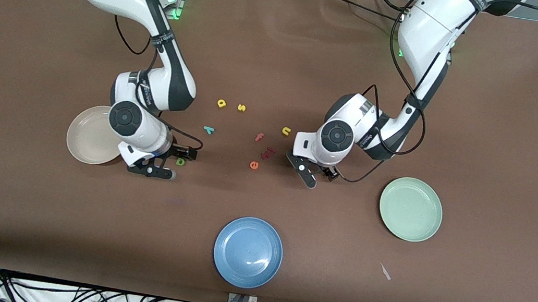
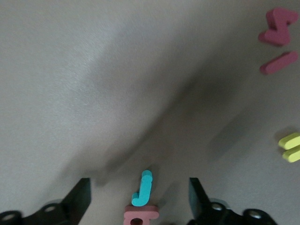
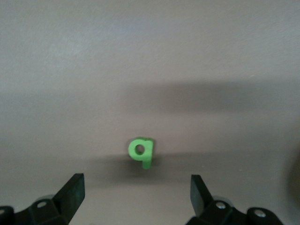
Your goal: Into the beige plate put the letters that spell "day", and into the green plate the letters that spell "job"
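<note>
Green d (image 3: 140, 151) is seen lying on the counter (image 1: 514, 127) between the spread fingers of the right end effector (image 1: 168, 160), beside the beige plate (image 1: 86, 138). Teal j (image 2: 142, 188) and what is probably the salmon b (image 2: 140, 216) are framed by the parted left end effector (image 1: 319, 176).

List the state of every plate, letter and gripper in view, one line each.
beige plate: empty, partly under the right arm.
green plate: empty.
blue plate: empty.
green d: flat on the table, between the right gripper's fingers, untouched.
teal j: on the table, against a salmon letter, between the left gripper's fingers.
right gripper: open, low over the d.
left gripper: open, low over the j.
</note>
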